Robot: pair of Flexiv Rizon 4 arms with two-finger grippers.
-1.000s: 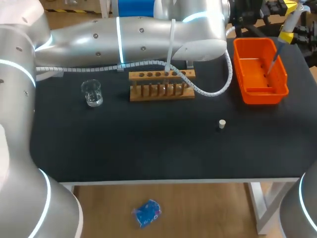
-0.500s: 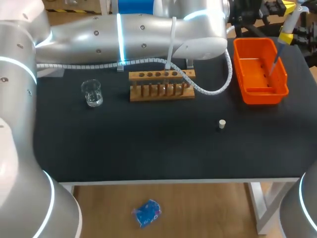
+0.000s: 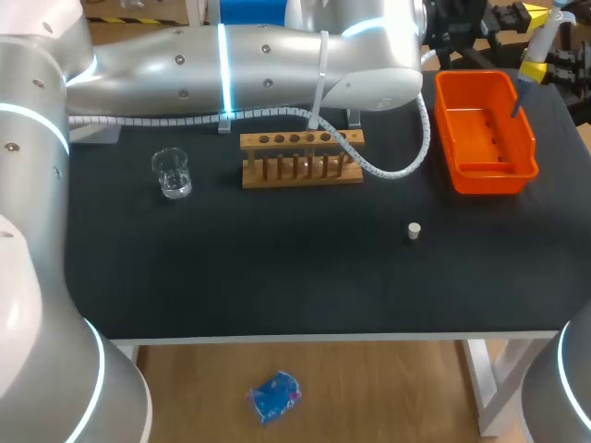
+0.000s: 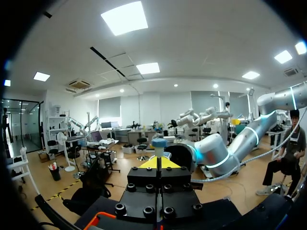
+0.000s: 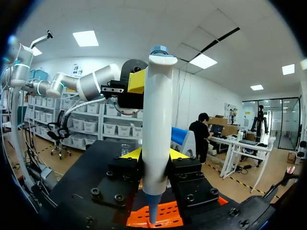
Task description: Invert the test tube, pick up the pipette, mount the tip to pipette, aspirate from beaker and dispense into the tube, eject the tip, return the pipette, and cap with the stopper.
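1. Head view: the pipette is held upright in the right hand near the far right corner of the worktop, and its thin lower end hangs over the orange bin
2. In the right wrist view the right hand's two fingers are seen pressed against the pipette's white body from both sides, so the pipette is gripped. Its blue lower end points down at the orange bin beneath it
3. The left arm is stretched across the far edge of the worktop from the 9 o'clock side towards the 3 o'clock side
4. In the left wrist view the yellow tips of the left hand are seen closed together with nothing between them, and the pipette's blue top is seen just ahead of them
5. The wooden rack is placed towards 12 o'clock of the worktop's middle, and no test tube is seen standing upright in it
6. The beaker is set at 9 o'clock of the rack, apart from it, and the orange bin at 3 o'clock
7. The stopper lies alone on the worktop at 4 o'clock of the rack and 7 o'clock of the bin
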